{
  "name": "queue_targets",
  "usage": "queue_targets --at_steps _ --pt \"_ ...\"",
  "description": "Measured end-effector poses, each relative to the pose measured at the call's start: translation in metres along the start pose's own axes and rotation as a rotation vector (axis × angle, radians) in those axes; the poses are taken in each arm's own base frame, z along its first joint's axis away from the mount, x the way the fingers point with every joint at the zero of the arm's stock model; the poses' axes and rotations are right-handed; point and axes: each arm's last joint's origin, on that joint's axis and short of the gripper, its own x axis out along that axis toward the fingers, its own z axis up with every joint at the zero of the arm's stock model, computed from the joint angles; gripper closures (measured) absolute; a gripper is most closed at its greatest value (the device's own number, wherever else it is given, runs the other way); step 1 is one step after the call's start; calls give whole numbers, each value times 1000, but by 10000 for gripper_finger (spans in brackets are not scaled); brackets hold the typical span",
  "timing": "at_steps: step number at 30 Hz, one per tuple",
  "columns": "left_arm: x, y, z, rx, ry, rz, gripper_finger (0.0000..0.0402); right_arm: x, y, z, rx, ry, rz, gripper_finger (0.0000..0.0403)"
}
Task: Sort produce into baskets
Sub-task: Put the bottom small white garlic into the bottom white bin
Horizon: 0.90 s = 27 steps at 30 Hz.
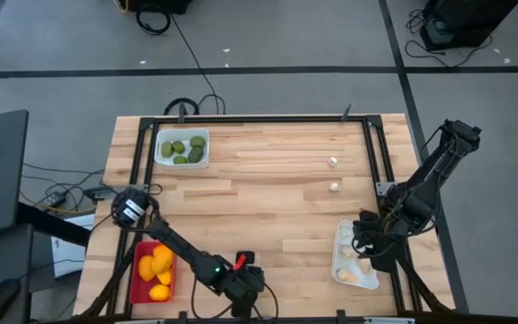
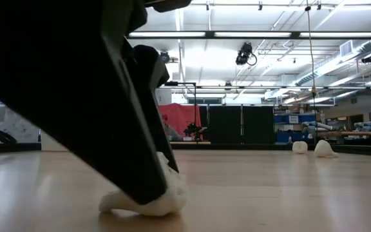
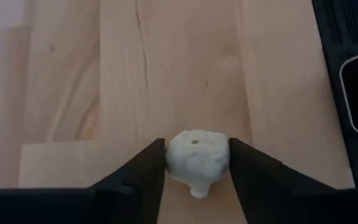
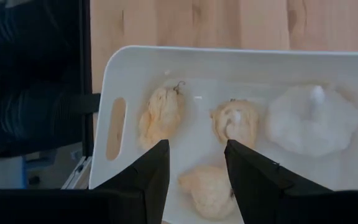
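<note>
Left claw (image 3: 194, 163) closing on garlic piece (image 3: 197, 158), flat on table, stem toward wrist

The table (image 1: 268, 193) is pale planked wood, smooth, with a soft sheen and visible grain. A matt black metal frame (image 1: 250, 119) runs along its far edge. The white tray (image 4: 241, 68) on the right is smooth plastic, faintly glossy; the red tray (image 1: 138, 286) at the near left looks like the same plastic. The garlic piece (image 3: 196, 158) between the left gripper's (image 3: 196, 168) matt black fingers is chalky white, knobbly and dull.
</note>
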Motion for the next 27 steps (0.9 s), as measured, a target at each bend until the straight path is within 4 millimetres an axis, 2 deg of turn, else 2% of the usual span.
queue_targets --at_steps 5,11,16,21,27 --pt "2 7 4 -14 -7 20 266 0 1 4 3 -96 -32 235" --pt "5 19 11 -39 -53 101 274 -1 4 11 -8 -258 -53 235" --pt "8 36 30 -100 -200 187 275 -1 8 19 -18 -436 -109 235" --pt "8 49 55 -163 -400 219 275 10 8 22 -32 -525 -234 235" --pt "2 50 73 30 -546 230 276 27 17 32 -21 -601 -241 235"
